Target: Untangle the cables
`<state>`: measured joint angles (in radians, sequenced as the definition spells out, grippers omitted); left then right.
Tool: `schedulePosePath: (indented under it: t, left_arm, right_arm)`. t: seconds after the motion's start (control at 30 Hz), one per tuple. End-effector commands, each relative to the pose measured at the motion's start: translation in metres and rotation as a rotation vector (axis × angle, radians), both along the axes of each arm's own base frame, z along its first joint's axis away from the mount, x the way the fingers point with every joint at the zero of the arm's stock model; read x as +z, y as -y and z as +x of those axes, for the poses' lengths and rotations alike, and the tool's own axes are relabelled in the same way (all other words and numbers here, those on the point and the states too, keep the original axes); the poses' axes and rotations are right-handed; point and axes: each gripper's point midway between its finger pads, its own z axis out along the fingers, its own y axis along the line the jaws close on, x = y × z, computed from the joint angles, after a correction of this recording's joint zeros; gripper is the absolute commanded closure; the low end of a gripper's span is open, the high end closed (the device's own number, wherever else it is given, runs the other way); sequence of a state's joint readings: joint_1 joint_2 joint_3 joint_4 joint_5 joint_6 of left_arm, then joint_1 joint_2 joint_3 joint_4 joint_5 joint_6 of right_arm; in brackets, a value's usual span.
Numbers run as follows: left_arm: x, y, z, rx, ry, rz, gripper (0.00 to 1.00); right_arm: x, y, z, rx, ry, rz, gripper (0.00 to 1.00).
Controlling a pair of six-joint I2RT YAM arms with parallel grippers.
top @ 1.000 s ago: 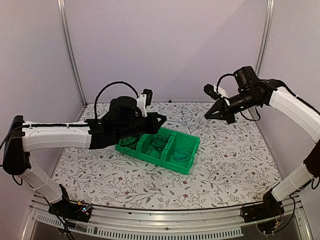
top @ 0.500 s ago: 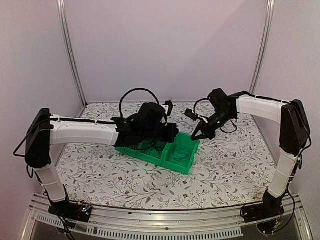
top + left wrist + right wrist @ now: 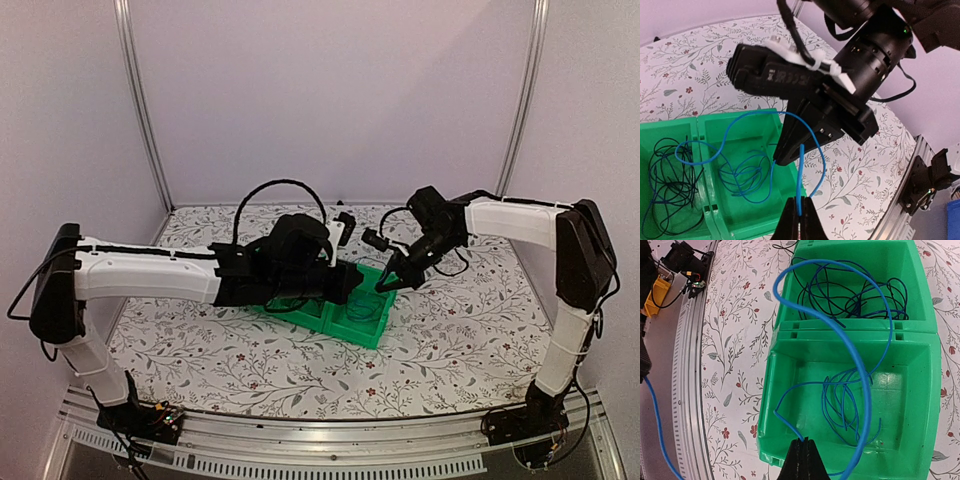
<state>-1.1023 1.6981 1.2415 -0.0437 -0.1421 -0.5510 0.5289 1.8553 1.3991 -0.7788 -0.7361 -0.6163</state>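
- Pinching blue cable (image 3: 800,185): left gripper (image 3: 800,217) clamped on it beside green bin (image 3: 850,332) end compartment.
- Right gripper (image 3: 803,446), nearer the bin, looks clamped on it at that compartment's outer wall.
- Slack runs lengthwise along the bin, over the divider to the black cables (image 3: 860,296).

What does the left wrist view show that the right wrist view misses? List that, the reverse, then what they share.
Left wrist only: the black right tool from outside, tip at the green plastic bin. Right wrist only: a small yellow object at the picture's left edge. Both: that bin, tangled thin black cables, and thin blue cable pinched by each view's own tool, the left tool included.
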Motion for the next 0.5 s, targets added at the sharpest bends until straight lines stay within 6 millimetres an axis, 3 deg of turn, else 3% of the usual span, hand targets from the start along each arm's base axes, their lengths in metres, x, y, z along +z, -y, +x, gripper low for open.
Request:
schedulePosePath:
  t: [0.0,0.07,0.17,0.27,0.47]
  left_arm:
    - [-0.039,-0.008,-0.008,-0.013,-0.072,0.089,1.00]
    - [-0.045,-0.004,-0.007,-0.024,-0.078,0.104,1.00]
    - [-0.046,0.004,-0.005,-0.039,-0.071,0.107,1.00]
    - [-0.044,0.014,-0.003,-0.063,-0.056,0.095,1.00]
    - [-0.043,0.034,-0.006,-0.161,-0.025,0.092,1.00]
  right_arm:
    - [-0.018,-0.004,0.009,-0.031,-0.019,-0.008,1.00]
    - [-0.019,-0.005,0.011,-0.036,-0.018,-0.003,0.97]
    - [-0.013,-0.006,0.013,-0.047,0.002,0.003,0.79]
    - [-0.009,0.003,0.011,-0.048,0.020,-0.035,0.69]
    - [0.002,0.057,0.003,-0.069,0.104,-0.091,0.54]
